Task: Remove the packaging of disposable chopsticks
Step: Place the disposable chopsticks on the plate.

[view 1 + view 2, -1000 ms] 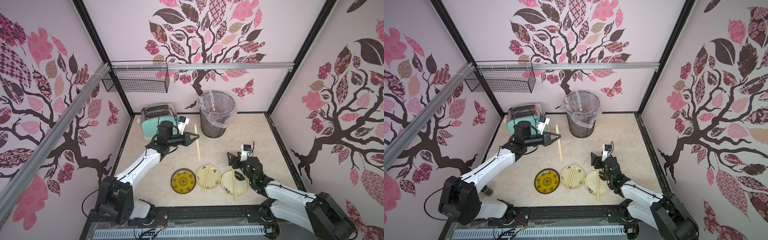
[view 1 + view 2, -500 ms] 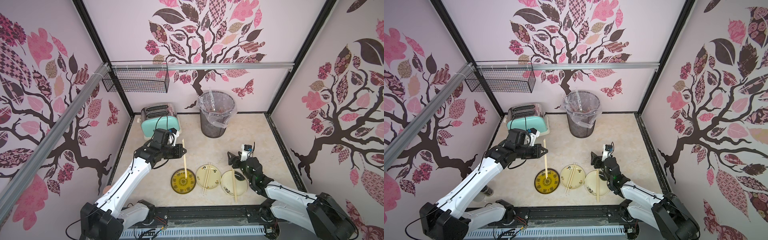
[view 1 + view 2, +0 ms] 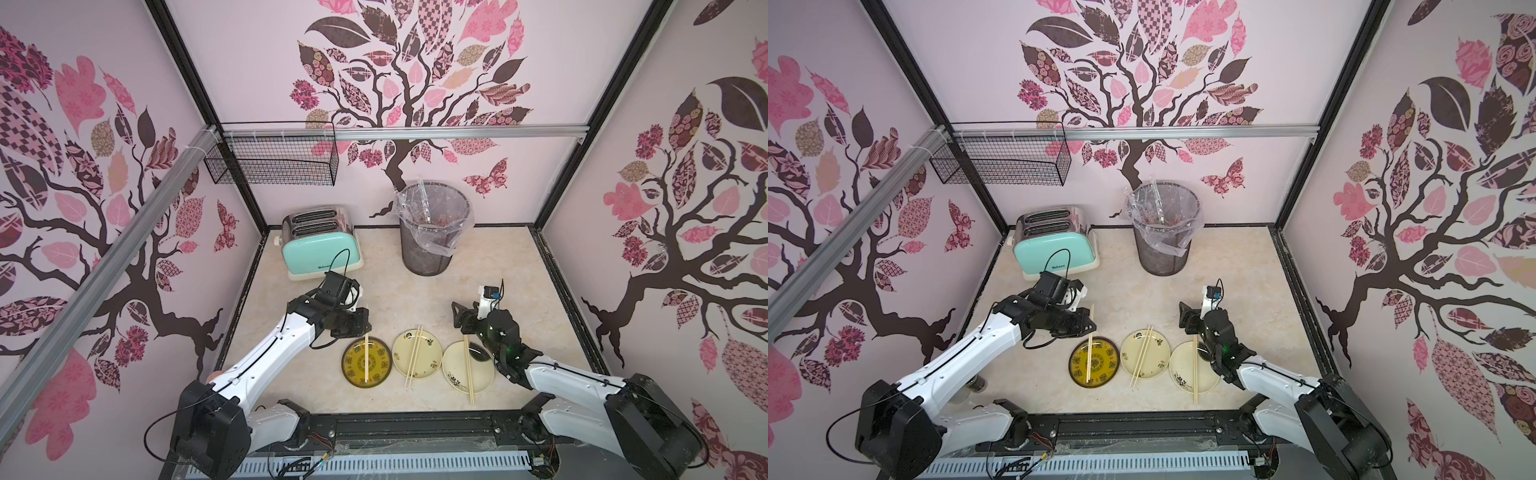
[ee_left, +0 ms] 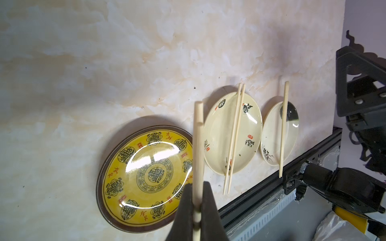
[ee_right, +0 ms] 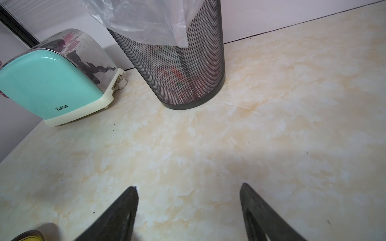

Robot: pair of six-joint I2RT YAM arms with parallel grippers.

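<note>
My left gripper is shut on a bare pair of pale wooden chopsticks. It holds them lengthwise over the yellow plate. A second pair lies across the middle cream plate. A third pair lies across the right cream plate. Clear packaging sleeves stick up out of the mesh bin; their red and green print shows through the mesh. My right gripper hovers open and empty behind the right plate.
A mint toaster stands at the back left, beside the lined bin. A wire basket hangs on the back rail. The black front rail runs just in front of the plates.
My left arm has swung from beside the toaster toward the front, carrying the chopsticks down over the yellow plate. The right arm has stayed put.
</note>
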